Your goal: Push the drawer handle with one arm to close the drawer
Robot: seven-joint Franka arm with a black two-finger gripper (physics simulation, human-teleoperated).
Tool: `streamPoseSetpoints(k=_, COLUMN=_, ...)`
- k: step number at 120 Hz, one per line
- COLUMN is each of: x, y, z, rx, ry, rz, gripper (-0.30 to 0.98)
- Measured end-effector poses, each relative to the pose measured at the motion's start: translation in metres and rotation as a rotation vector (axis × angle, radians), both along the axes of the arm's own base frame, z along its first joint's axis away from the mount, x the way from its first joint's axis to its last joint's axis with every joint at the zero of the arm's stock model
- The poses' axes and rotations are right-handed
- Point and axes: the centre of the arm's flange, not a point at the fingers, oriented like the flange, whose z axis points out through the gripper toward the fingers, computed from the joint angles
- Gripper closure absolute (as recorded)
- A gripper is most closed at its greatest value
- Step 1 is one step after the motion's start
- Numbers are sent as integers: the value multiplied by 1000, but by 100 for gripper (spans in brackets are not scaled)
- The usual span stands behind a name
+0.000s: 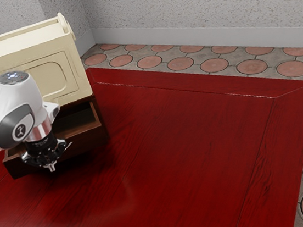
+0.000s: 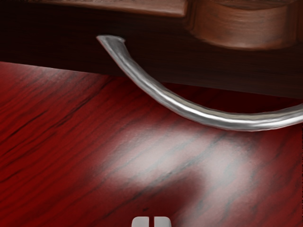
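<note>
Fingers (image 2: 162, 222): pressed together, with only a thin dark seam between; nothing pinched.
Gripper (image 1: 51, 168): low in front of the open drawer, tips down, apparently just short of contact.
Handle (image 2: 203, 116): silver, bowed outward from the dark drawer face, between that face and the fingertips in the wrist view; probably stiff and smooth, apt to let a fingertip skid along the curve.
Contact spot: best near the middle of the bow, with joined tips and no grasp; off to one end, likely to skew or jam the slide.
Drawer (image 1: 83, 143): pulled out beneath the cream cabinet body, inside partly visible; probably light and rigid, wanting a slow, even push straight inward. Hardly fragile.
Arm (image 1: 20, 116): in from the exterior view's left, bent at the wrist, hand hanging roughly upright over the drawer's front edge; well set for a level push, perhaps after slight centring.
Cabinet body (image 1: 58, 75): above and behind the drawer; could shift under too hard a shove.
Table (image 1: 179, 160): red, glossy wood, beneath everything; to be kept clear of the tips.
</note>
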Motion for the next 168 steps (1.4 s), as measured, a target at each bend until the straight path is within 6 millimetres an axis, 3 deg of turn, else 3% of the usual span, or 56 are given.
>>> streamPoseSetpoints(k=50, x=38, y=10, z=-6, rx=17, ry=-17, rz=-69, gripper=79)
streamPoseSetpoints(k=104, x=54, y=24, z=1, rx=57, ry=-29, rz=-101, gripper=79)
streamPoseSetpoints(k=168, x=71, y=62, z=8, rx=104, ry=-32, rz=-94, gripper=79)
